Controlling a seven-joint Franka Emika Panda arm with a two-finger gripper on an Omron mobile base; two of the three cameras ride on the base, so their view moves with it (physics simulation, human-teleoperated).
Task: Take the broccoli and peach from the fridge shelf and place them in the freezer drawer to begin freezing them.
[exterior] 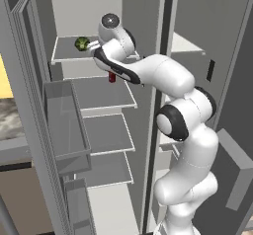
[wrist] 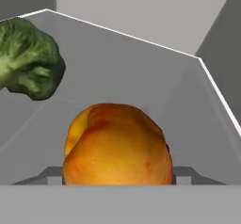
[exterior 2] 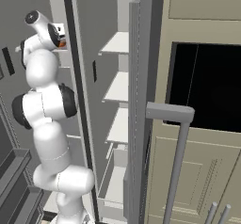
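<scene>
The peach [wrist: 117, 145], orange with a reddish flush, lies on the top fridge shelf [wrist: 132, 68] right in front of the hand camera. My gripper [wrist: 117, 173] has one fingertip against each side of it. The lumpy dark-green broccoli [wrist: 28, 60] rests on the same shelf, farther in and to the left. In the left base view my gripper [exterior: 93, 45] reaches onto the top fridge shelf [exterior: 66, 56] beside the broccoli [exterior: 81, 43]. A sliver of the peach [exterior 2: 62, 43] shows by the hand in the right base view. The freezer drawer [exterior 2: 113, 190] stands open low in the right compartment.
A slim red sauce bottle [exterior: 112, 77] stands on the shelf below my forearm. Translucent grey door bins [exterior: 64, 125] hang on the open left door. More shelves [exterior: 106, 133] lie underneath. The right door with its handle [exterior 2: 174, 119] stands open.
</scene>
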